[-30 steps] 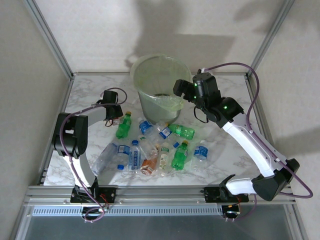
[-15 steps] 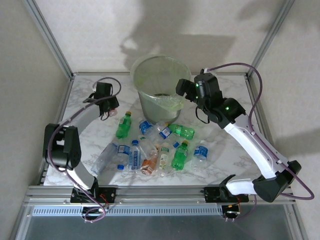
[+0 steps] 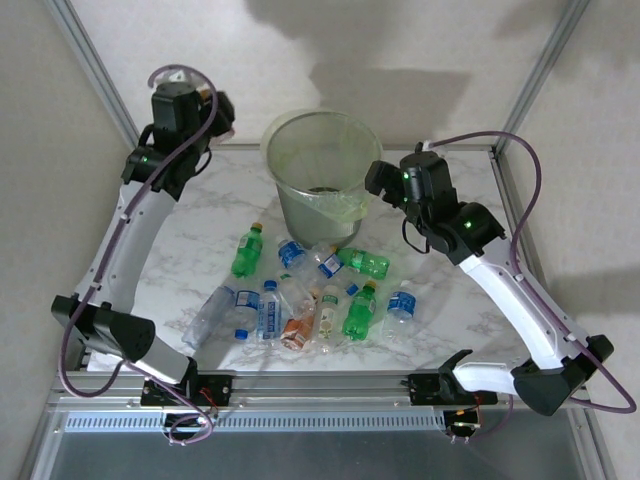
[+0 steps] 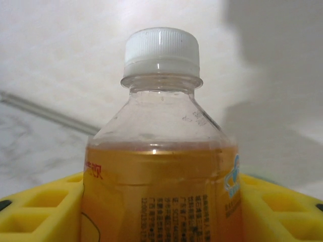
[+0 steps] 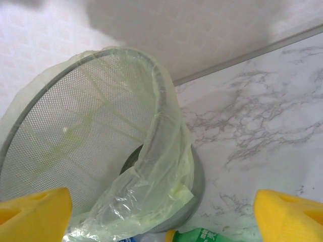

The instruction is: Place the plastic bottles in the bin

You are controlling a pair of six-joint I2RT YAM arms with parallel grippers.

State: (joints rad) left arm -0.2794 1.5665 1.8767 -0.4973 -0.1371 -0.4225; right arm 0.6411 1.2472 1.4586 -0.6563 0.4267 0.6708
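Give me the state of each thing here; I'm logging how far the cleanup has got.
left claw: shut on the orange-labelled bottle, up high left of the bin.
orange-labelled bottle: held, cap on.
right claw: open, empty, by the bin's rim.
bin: upright, liner draped over its rim.
bottles on the table: lying loose, not yet binned.

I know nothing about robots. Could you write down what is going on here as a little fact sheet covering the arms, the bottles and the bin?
Table: marble-patterned top
Bin: upright at the far side, with a thin liner bag
Bottles on the table: roughly a dozen, lying clustered in front of the bin
Left gripper: high up, left of the bin, shut on an amber bottle with a white cap
Right gripper: open, holding nothing, near the bin's rim
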